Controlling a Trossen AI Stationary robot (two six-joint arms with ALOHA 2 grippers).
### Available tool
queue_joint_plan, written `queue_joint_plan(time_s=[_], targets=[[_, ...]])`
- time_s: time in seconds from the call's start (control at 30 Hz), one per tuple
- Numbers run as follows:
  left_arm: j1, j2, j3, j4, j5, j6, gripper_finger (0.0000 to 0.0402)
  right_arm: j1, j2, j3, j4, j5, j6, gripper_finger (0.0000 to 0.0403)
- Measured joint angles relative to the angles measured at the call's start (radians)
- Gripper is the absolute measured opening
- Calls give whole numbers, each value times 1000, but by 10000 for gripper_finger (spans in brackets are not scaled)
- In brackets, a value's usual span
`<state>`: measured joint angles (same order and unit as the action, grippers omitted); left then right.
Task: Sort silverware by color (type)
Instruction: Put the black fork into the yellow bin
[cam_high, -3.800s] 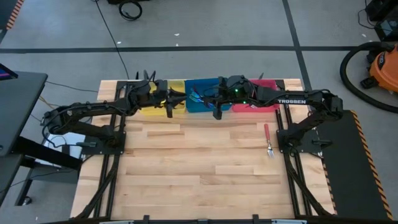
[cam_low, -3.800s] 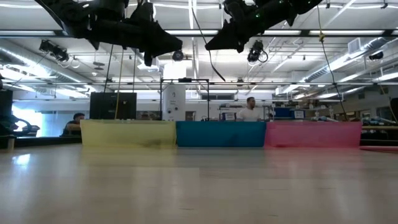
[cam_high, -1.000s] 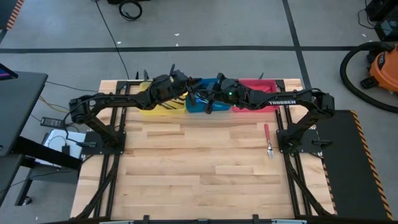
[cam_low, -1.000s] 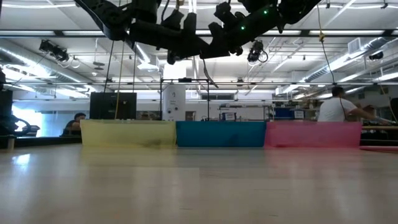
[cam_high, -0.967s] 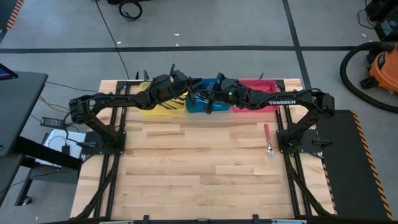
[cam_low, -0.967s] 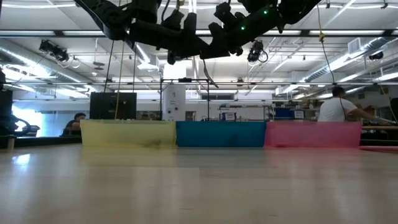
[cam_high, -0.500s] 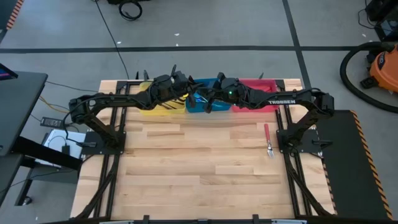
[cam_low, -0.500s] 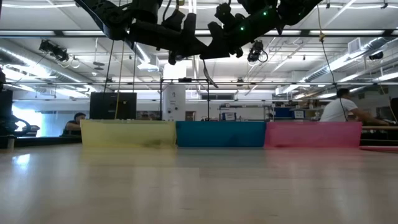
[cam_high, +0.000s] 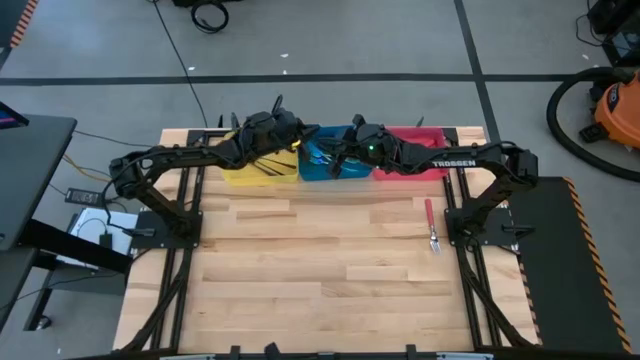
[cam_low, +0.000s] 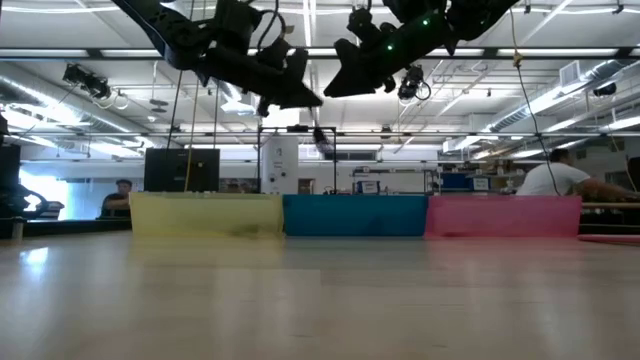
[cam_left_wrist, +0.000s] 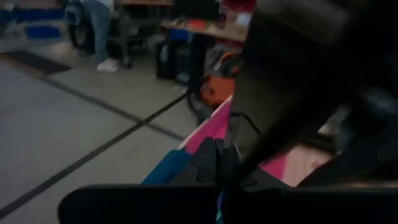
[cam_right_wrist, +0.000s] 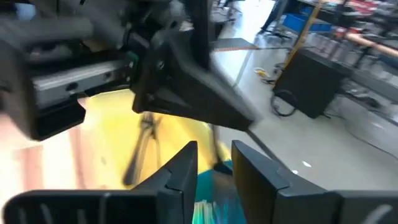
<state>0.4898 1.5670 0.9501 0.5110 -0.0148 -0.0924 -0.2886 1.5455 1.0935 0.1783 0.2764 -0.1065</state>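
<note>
While the sorting is nearly finished, a hand-over between the arms appears to be the step in hand. The left gripper (cam_high: 293, 140) is held high above the light wooden counter (cam_high: 320, 270), its fingers pressed together on what looks like a thin dark all-metal fork (cam_right_wrist: 138, 149), which hangs down from the fingertips. Directly below that gripper the wall shared by the translucent yellow plastic bin (cam_high: 240, 176) and the blue plastic bin (cam_high: 345, 176) is found. The right gripper (cam_high: 333, 152) is seen just beside the left one, over the blue bin, with its fingers set slightly apart and nothing between them.

Blue-handled forks are glimpsed in the blue bin under the right gripper. A single red-handled fork with silver tines (cam_high: 430, 222) is left lying on the counter, well apart from both grippers, nearer the right arm's base. The pink plastic bin (cam_high: 430, 135) is passed over by the right arm, behind its gripper.

The next move is judged to call for the left gripper to be carried fully over the yellow bin before the dark fork is released, so that it does not fall onto the dividing wall. The red-handled fork is then to be fetched.

The white word "TROSSEN" (cam_high: 455, 163) can be read on the right arm's forearm; no other writing is legible.
</note>
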Motion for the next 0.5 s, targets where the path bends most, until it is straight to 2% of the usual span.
queue_joint_plan(time_s=[0.13,0.37,0.5], targets=[[55,-30,0,-135,0,29,0,0,0,0,-19,48,-15,118],[191,-120,0,-408,3,46,0,0,0,0,-75,48,-53,121],[243,-143,1,-567,3,107,0,0,0,0,-77,48,-54,122]])
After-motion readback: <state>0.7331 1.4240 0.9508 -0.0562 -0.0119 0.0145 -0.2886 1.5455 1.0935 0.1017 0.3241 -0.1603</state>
